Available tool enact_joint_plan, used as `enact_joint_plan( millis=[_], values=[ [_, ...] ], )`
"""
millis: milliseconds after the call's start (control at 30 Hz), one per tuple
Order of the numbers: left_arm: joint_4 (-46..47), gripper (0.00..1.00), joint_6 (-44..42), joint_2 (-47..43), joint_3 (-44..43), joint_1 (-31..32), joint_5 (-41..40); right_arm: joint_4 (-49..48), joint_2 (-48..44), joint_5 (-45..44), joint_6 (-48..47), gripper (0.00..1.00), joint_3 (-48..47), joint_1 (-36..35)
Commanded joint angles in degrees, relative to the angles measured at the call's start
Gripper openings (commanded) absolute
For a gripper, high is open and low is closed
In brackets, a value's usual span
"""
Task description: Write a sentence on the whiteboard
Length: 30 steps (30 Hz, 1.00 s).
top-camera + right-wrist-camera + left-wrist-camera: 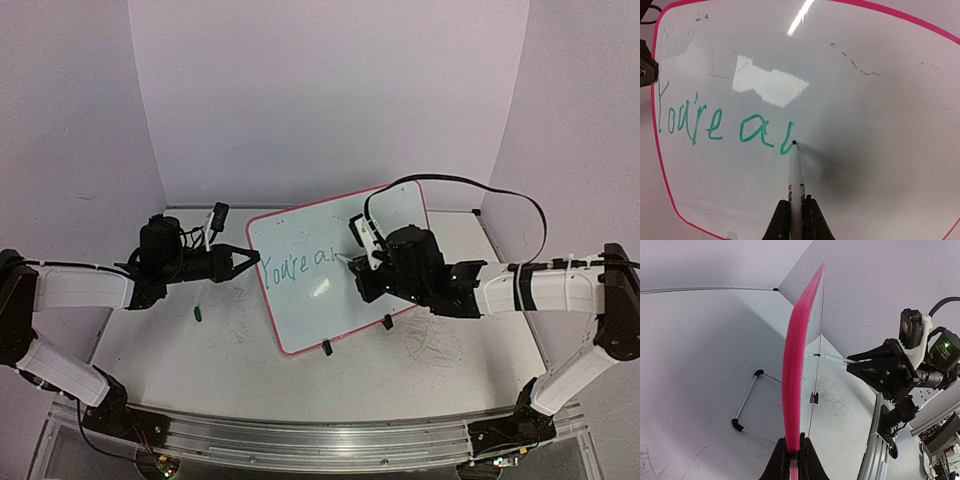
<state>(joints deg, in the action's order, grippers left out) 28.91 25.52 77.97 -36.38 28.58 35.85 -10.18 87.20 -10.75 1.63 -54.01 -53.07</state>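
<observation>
Closest, a metal rail [320,440] runs along the bench's [180,350] near edge; mid-bench stands the whiteboard [335,300], the sentence [305,262] partly written. Left wrist: the left tool [793,450] clamps its pink frame. Right wrist: the right tool [796,210] pinches the marker [796,175], tip touching the board; light pressure and level strokes seem wise.

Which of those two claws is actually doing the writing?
The right gripper: it pinches the pen, whose tip touches the whiteboard. The left gripper only clamps the board's pink edge.
</observation>
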Motion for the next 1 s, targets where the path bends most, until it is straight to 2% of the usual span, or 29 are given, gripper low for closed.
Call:
enact_joint_plan(
  millis=[0, 200, 667, 967],
  values=[
    [-0.3, 0.0, -2.0, -1.3, -0.9, -0.1, 0.2, -1.9, 0.6, -4.2, 0.9, 0.0, -3.5, 1.5],
    [-0.3, 0.0, -2.0, -1.5, -1.0, -0.1, 0.3, -1.8, 1.2, -3.6, 0.8, 0.0, -3.6, 1.6],
    [-0.4, 0.0, -2.2, -1.1, -0.9, -0.1, 0.1, 0.7, -2.3, -0.7, 4.1, 0.0, 2.9, 0.9],
    [-0.4, 0.0, -2.1, -1.3, -0.8, -0.1, 0.0, -1.4, -1.0, -3.8, 3.2, 0.0, -0.8, 1.0]
  ],
)
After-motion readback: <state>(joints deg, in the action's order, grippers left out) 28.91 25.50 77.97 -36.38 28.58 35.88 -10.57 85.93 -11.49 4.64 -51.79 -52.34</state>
